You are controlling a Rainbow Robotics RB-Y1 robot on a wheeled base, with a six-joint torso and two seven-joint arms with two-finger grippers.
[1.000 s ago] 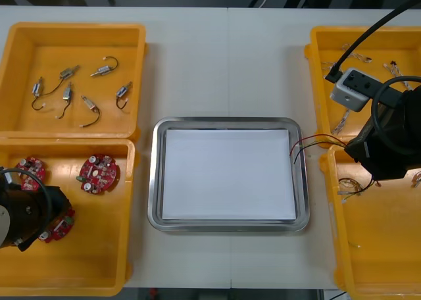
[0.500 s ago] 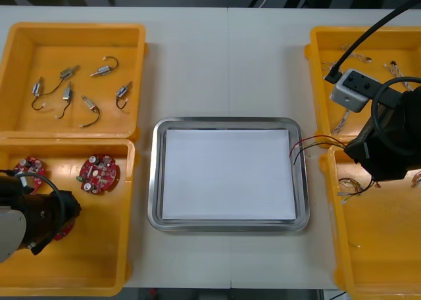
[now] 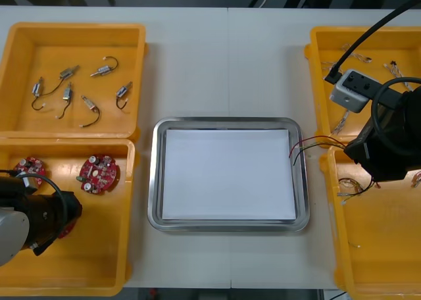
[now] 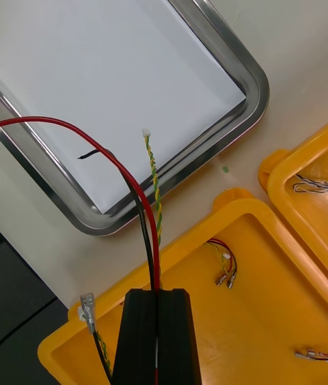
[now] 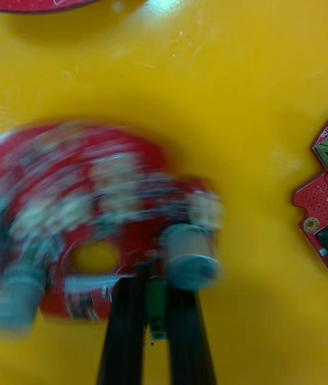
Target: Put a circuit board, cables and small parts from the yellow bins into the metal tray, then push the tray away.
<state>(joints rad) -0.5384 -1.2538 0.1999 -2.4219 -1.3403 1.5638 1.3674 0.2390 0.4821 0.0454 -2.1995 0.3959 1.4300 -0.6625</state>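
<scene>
My left gripper (image 5: 156, 289) is down in the near-left yellow bin (image 3: 99, 274), shut on the edge of a round red circuit board (image 5: 102, 221). In the front view the left arm (image 3: 36, 218) covers most of that board (image 3: 65, 231). Two more circuit boards (image 3: 99, 174) (image 3: 29, 167) lie beyond it. My right gripper (image 4: 156, 296) is shut on red and black cables (image 4: 102, 149) and a twisted yellow-green cable (image 4: 154, 187). It hovers at the near-right bin's corner (image 3: 332, 156), with the cable ends (image 3: 312, 142) hanging over the right rim of the metal tray (image 3: 227, 226).
The tray's inside (image 4: 102, 50) is white and bare. The far-left bin (image 3: 72, 33) holds several small metal parts (image 3: 79, 89). More thin cables lie in the far-right bin (image 3: 329, 40) and the near-right bin (image 3: 381, 247).
The left gripper has come down over the circuit board and shut on its edge. The right arm and its cables have stayed still.
</scene>
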